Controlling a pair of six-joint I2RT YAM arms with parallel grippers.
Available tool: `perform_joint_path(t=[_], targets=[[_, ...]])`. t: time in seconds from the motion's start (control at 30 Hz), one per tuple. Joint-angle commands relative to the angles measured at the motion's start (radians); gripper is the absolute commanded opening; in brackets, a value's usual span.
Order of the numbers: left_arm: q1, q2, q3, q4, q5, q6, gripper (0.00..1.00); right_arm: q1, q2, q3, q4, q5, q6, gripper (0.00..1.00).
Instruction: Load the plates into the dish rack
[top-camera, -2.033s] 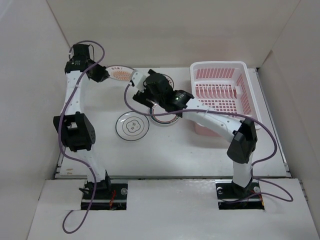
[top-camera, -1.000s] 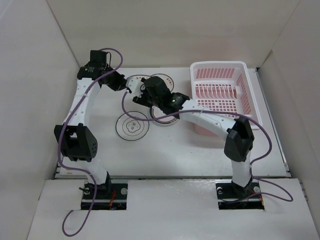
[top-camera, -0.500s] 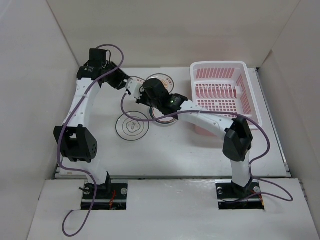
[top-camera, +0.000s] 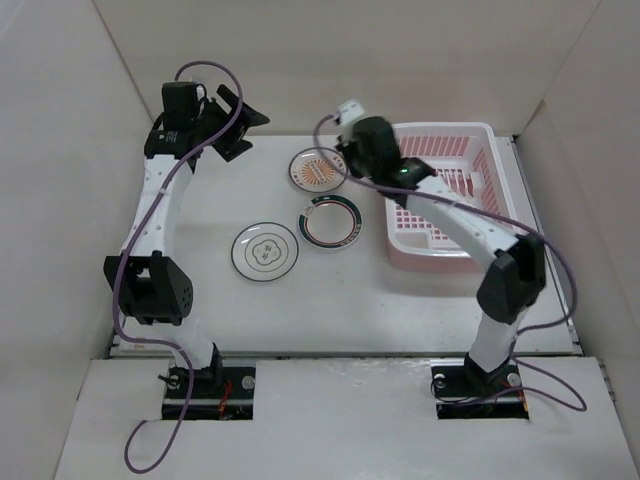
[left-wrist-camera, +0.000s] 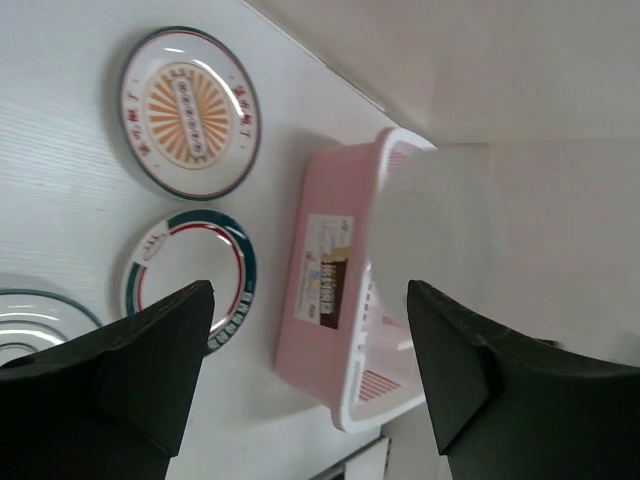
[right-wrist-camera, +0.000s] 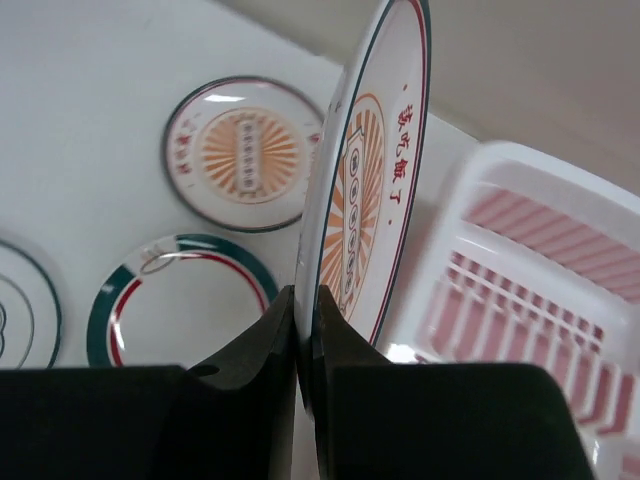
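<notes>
Three plates are lying flat on the table (top-camera: 400, 300) left of the rack (top-camera: 450, 190): a sunburst plate (top-camera: 314, 170) and a teal-ringed plate (top-camera: 330, 222) nearer it, and a flower plate (top-camera: 265, 252) farthest from it. The right gripper (right-wrist-camera: 305, 300) is pinching a second sunburst plate (right-wrist-camera: 365, 190) by its rim, holding it on edge just left of the rack. The left gripper (left-wrist-camera: 310, 285) is hanging well left of the rack, fingers spread.
</notes>
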Motion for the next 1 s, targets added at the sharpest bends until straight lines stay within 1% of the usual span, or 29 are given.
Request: perform_joint_path(t=[0.0, 0.03, 0.07, 0.13, 0.17, 0.23, 0.33, 0.47, 0.6, 0.73, 0.97], targets=[[0.045, -0.030, -0.060, 0.016, -0.049, 0.073, 0.75, -0.140, -0.265, -0.031, 0.087, -0.077, 0.234, 0.00], [0.057, -0.030, -0.079, 0.016, -0.060, 0.084, 0.75, -0.171, -0.287, -0.040, 0.087, -0.131, 0.249, 0.00], [0.057, -0.021, -0.097, 0.031, -0.060, 0.084, 0.75, -0.223, -0.304, -0.040, 0.068, -0.146, 0.259, 0.00], [0.057, -0.021, -0.140, 0.040, -0.060, 0.084, 0.75, -0.266, -0.336, -0.071, 0.044, -0.171, 0.272, 0.00], [0.057, -0.007, -0.141, 0.055, -0.060, 0.084, 0.75, -0.304, -0.336, -0.083, 0.032, -0.201, 0.273, 0.00], [0.045, 0.013, -0.151, 0.056, -0.047, 0.084, 0.75, -0.340, -0.349, -0.120, 0.031, -0.234, 0.297, 0.00], [0.036, 0.042, -0.130, 0.056, -0.047, 0.102, 0.75, -0.404, -0.349, -0.178, 0.045, -0.330, 0.331, 0.00], [0.025, 0.053, -0.121, 0.056, -0.047, 0.115, 0.75, -0.424, -0.349, -0.247, 0.090, -0.413, 0.374, 0.00], [0.016, 0.053, -0.130, 0.065, -0.047, 0.150, 0.75, -0.424, -0.321, -0.275, 0.103, -0.442, 0.374, 0.00], [0.016, 0.053, -0.148, 0.075, -0.047, 0.159, 0.76, -0.444, -0.287, -0.286, 0.103, -0.534, 0.334, 0.00], [0.016, 0.064, -0.148, 0.076, -0.029, 0.159, 0.76, -0.456, -0.228, -0.295, 0.113, -0.505, 0.334, 0.00]])
